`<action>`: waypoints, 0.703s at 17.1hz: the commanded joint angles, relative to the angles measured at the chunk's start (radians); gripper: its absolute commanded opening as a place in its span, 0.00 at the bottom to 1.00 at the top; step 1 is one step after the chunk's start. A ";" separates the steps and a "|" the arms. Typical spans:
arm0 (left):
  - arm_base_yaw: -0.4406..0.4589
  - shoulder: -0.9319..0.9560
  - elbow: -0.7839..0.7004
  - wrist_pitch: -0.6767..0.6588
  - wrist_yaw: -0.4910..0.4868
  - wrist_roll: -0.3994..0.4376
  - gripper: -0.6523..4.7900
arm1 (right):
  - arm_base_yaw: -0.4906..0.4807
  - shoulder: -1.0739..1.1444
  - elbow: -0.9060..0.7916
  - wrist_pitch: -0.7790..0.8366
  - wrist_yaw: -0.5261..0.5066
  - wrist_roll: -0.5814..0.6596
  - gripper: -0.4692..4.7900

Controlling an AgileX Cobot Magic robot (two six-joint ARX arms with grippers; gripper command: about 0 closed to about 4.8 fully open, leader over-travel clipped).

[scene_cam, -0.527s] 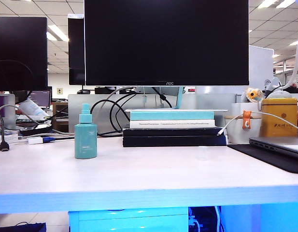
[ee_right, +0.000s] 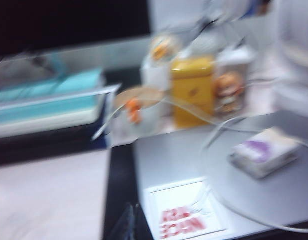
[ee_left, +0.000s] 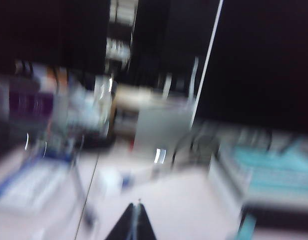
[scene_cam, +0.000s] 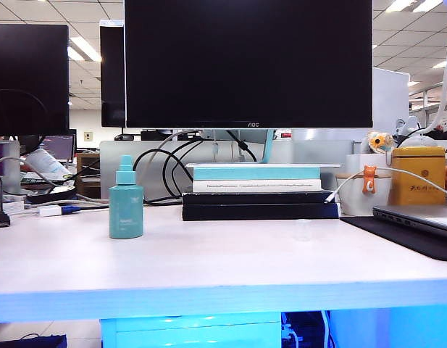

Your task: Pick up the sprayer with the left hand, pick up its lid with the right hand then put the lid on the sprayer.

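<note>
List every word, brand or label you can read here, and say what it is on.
"AOC": bezel of the monitor.
White print on the sprayer: too small to read.
Title line on the white book: too small.
Characters on the yellow tin: unreadable.
Red print on the laptop sticker: blurred.

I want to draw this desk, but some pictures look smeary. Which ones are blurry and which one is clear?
The exterior view is sharp: the sprayer shows clearly, the clear lid only faintly. The left wrist view is badly smeared, with the left gripper shut. The right wrist view is softer blur; the yellow tin stays recognisable, with the right gripper shut.
</note>
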 commanded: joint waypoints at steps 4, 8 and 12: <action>0.000 0.412 0.282 0.193 0.400 0.131 0.12 | 0.001 0.178 0.129 0.232 0.047 0.050 0.08; -0.025 0.779 0.291 0.499 0.604 0.143 0.60 | 0.000 0.639 0.360 0.392 -0.185 0.042 0.08; -0.068 1.086 0.293 0.562 0.608 0.312 0.62 | 0.000 0.966 0.455 0.598 -0.353 -0.082 0.08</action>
